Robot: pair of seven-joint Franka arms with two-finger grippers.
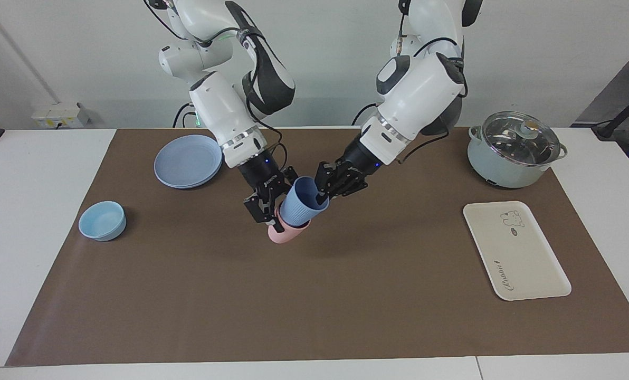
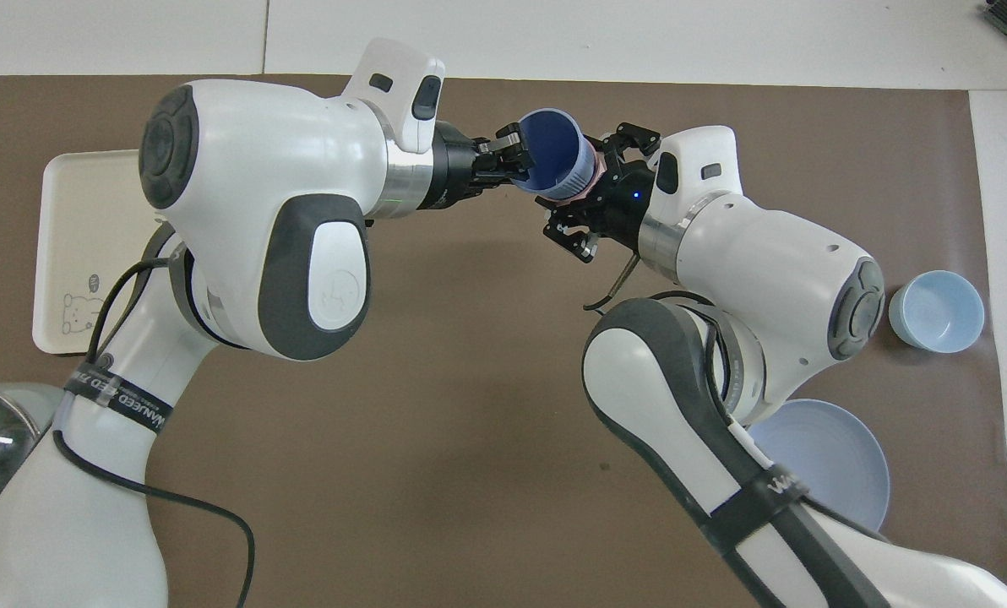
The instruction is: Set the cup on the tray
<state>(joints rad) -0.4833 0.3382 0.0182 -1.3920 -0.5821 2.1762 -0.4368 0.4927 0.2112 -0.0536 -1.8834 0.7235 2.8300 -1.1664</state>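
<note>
Centre of the frame: the small periwinkle-blue plastic tumbler, the cup, sits tilted and nested in a pink plastic tumbler, both held above the brown mat. The left gripper pinches the cup's rim, one finger inside. The right gripper is closed on the pink tumbler. Lower right: the flat cream-white rectangular tray lies bare, well apart from the cup.
</note>
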